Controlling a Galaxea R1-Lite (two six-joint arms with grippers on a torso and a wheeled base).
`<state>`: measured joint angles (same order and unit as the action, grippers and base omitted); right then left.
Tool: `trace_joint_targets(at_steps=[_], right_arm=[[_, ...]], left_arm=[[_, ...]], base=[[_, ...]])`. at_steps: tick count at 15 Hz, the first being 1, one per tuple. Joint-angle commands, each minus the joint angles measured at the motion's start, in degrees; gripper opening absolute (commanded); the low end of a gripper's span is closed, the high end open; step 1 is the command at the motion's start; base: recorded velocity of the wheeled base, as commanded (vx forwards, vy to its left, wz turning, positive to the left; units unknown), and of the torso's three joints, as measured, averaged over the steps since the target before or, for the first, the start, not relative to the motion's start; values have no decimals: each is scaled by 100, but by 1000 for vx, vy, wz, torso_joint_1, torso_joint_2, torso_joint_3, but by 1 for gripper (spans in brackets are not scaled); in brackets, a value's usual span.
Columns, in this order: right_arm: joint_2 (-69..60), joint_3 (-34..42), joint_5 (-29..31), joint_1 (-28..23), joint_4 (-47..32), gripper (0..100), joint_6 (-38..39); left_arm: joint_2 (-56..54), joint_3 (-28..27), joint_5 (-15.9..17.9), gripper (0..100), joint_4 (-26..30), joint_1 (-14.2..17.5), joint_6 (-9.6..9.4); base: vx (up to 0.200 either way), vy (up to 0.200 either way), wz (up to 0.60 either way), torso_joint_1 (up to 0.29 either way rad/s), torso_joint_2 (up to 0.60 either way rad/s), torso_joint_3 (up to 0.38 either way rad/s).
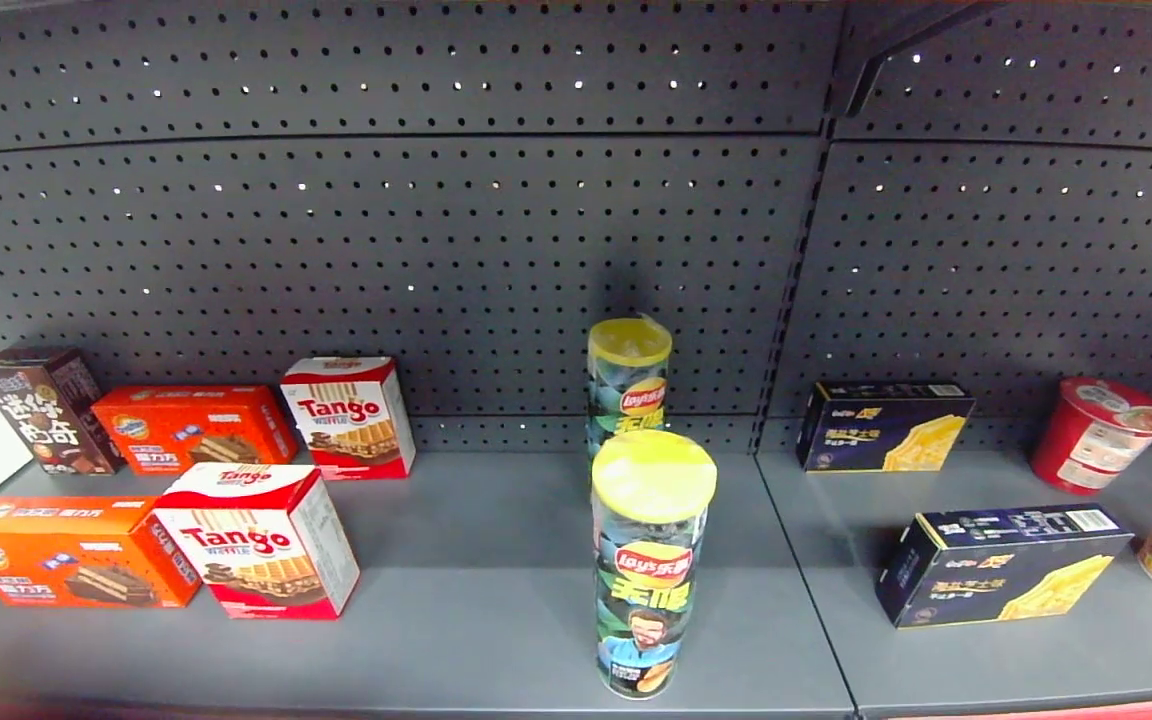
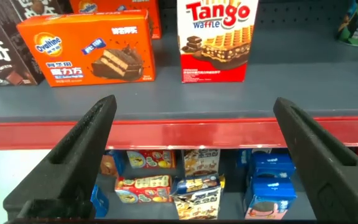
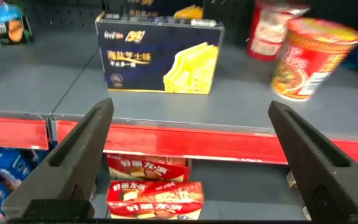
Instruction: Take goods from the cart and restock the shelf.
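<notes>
Both hands are empty right now. The left hand [image 2: 194, 102] and right hand [image 3: 191, 104] have fingers spread wide, out front of the shelf [image 1: 496, 560]. Goods face label-out, grouped by kind: wafer box [image 1: 261, 550] left of the front chip can [image 1: 651, 560], navy biscuit box [image 1: 1001, 565] right of it. Probably so restocks slot into matching rows.

Soft even light, faint shadows, bowed edges.

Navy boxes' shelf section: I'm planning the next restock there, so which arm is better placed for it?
Right, probably. The right tool hangs open and empty directly facing the front navy box and the red cup; the left tool faces the orange box and wafer box.
</notes>
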<state>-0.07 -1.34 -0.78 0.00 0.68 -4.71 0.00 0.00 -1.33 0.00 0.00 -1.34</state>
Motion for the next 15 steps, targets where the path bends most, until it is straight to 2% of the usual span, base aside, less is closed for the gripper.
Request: trace_joint_targets(at_steps=[1, 4, 6, 13, 15], right_arm=[[7, 2, -1, 0, -7, 100, -4], [7, 2, -107, 0, -7, 100, -66], [7, -7, -142, 0, -24, 100, -83], [7, -7, -177, 0, -16, 100, -57], [7, -7, -212, 0, -16, 100, -83]], left_arm=[[0, 0, 1, 100, 9, 0, -7], [0, 0, 1, 100, 0, 0, 11], [0, 0, 1, 100, 0, 0, 2], [0, 0, 10, 100, 0, 0, -7], [0, 0, 19, 100, 0, 0, -7]], base=[[0, 0, 0, 0, 0, 0], [0, 0, 0, 0, 0, 0], [0, 0, 600, 2, 7, 5], [0, 0, 0, 0, 0, 0], [0, 0, -600, 0, 2, 5]])
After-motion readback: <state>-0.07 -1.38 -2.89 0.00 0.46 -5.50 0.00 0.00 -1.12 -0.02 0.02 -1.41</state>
